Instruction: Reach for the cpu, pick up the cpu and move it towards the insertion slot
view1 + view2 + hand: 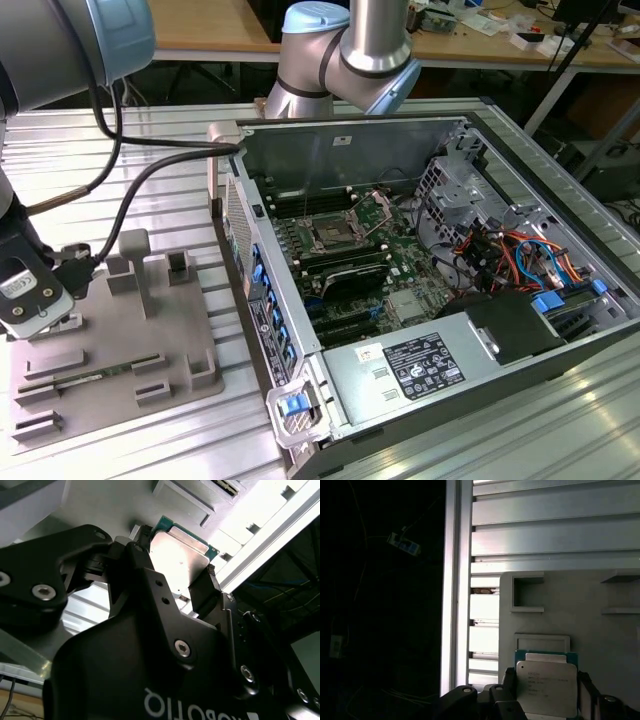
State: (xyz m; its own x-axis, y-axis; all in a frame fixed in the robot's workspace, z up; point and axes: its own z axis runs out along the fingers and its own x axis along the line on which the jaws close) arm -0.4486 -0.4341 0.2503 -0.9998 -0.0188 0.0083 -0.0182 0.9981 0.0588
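Silvery-white cpu [547, 687], thin green rim, there between glossy black fingers [207, 590]. Plain grey tray [110, 340] on the ribbed silver surface [480, 440]. Green motherboard [400, 265], red and blue cables [520, 255], pale blue arm caps [315, 18].

A grey plastic tray [110, 335] lies on the ribbed aluminium counter [520, 440], to the exterior view's left of an open computer case [340, 150]. A long green memory stick [95, 378] sits in one narrow recess of the tray (upright posts [133, 262] stand further back). Inside the case, red and blue cables [510, 255] tangle near a labelled power supply [400, 365]. A blue latch [293, 405] sits at the case's near corner.
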